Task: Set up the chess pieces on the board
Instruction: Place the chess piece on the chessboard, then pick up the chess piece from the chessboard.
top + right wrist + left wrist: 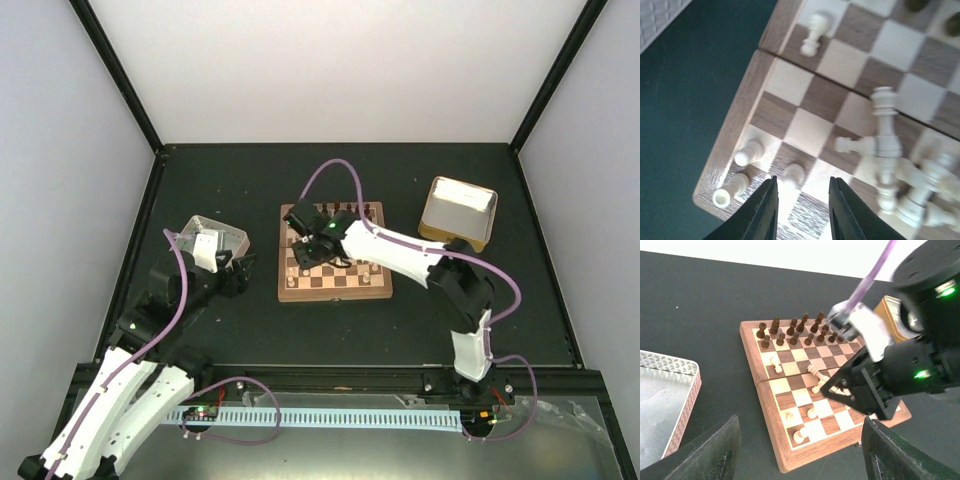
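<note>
Checked brown-tan wooden chessboard half hidden under right gripper, parted, empty, straddling 1 blurred cream chess piece; left gripper wide, empty.

The left arm and right arm have white shells and black joints. Purple cables trail along both. Small green lights glow on the wrists.

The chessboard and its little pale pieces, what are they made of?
The board looks like wood: grain shows on its brown rim, with a satin finish. The pale pieces look like turned light wood, though plastic can't be ruled out.
</note>
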{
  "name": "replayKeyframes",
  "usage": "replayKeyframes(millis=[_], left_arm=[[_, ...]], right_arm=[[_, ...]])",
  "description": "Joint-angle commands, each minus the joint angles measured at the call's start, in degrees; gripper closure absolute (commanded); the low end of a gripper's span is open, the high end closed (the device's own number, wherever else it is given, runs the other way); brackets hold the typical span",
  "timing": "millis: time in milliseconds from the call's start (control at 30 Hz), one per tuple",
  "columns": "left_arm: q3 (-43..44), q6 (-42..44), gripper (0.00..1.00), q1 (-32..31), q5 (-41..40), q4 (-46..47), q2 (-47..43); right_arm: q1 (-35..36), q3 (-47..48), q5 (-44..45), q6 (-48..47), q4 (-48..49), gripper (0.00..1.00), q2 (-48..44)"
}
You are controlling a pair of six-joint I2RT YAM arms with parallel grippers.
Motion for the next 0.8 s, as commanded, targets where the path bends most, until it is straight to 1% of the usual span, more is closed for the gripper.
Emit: replayKeyframes(millis=[0, 100, 267, 433, 667, 767], left_arm=[[0.2, 0.2, 0.32, 0.5, -0.8, -0.5, -0.5], [0.2, 0.2, 0.32, 0.5, -0.7, -0.4, -0.3], [0.2, 0.3, 0.32, 0.5, -0.7, -0.4, -0.2], [0.2, 0.2, 0.32, 0.5, -0.7, -0.4, -0.2], [0.2, 0.3, 0.32, 0.5, -0.6, -0.4, -0.2], [0.2, 0.3, 0.32, 0.5, -0.6, -0.3, -0.1]], right_arm=[[-3.3, -4.9, 3.6, 2.9, 4.2, 0.69, -6.1], [-5.0, -5.9, 2.6, 3.3, 3.1, 0.69, -5.2], [-5.5, -5.5, 1.8, 3.2, 2.1, 0.69, -2.5], [-5.7, -4.3, 3.5, 3.7, 1.1, 0.67, -0.5], [-6.3, -4.5, 6.5, 4.2, 0.5, 0.66, -0.2], [-6.5, -4.7, 6.3, 4.1, 0.6, 0.66, 0.3]])
